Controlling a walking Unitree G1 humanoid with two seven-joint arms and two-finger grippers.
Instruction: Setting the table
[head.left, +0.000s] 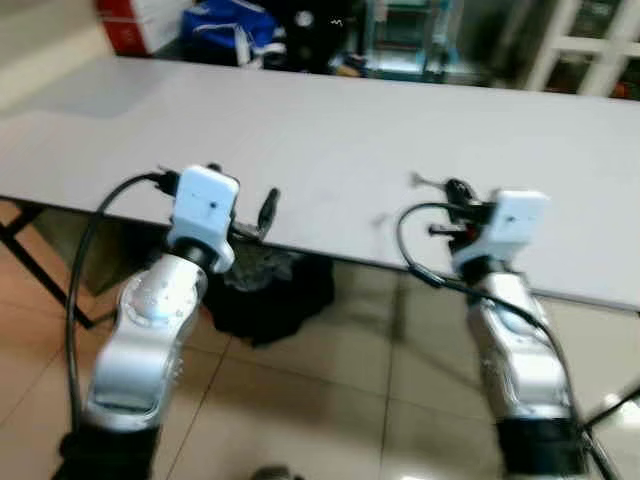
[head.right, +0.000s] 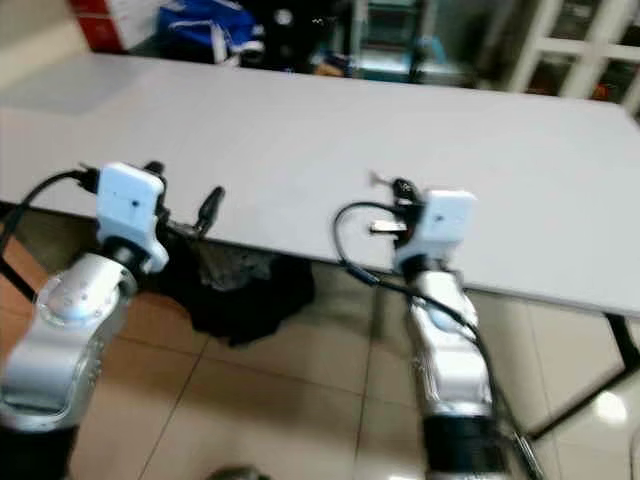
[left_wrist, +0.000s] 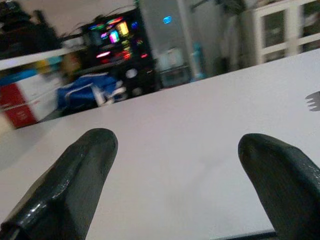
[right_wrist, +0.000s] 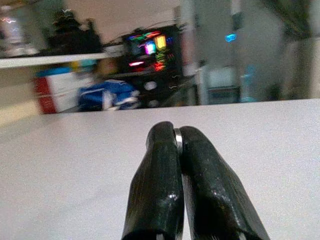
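Note:
A bare white table (head.left: 330, 130) stretches in front of me. My right gripper (head.left: 455, 192) hovers just over its near edge and is shut on a thin metal fork. The fork's tines (head.left: 418, 180) stick out to the left, and a silver sliver (right_wrist: 177, 140) shows between the pressed fingers in the right wrist view. My left gripper (left_wrist: 175, 145) is at the near edge too, further left. It is open with nothing between its black fingers (head.left: 268, 208). The left wrist view catches the fork tines (left_wrist: 312, 101) at its edge.
A black bag (head.left: 265, 295) lies on the tiled floor under the table. The table's folding leg (head.left: 30, 260) stands at the left. Beyond the far edge are a blue bag (head.left: 235, 25), a red and white box (head.left: 135, 20) and a white cabinet (head.left: 590, 40).

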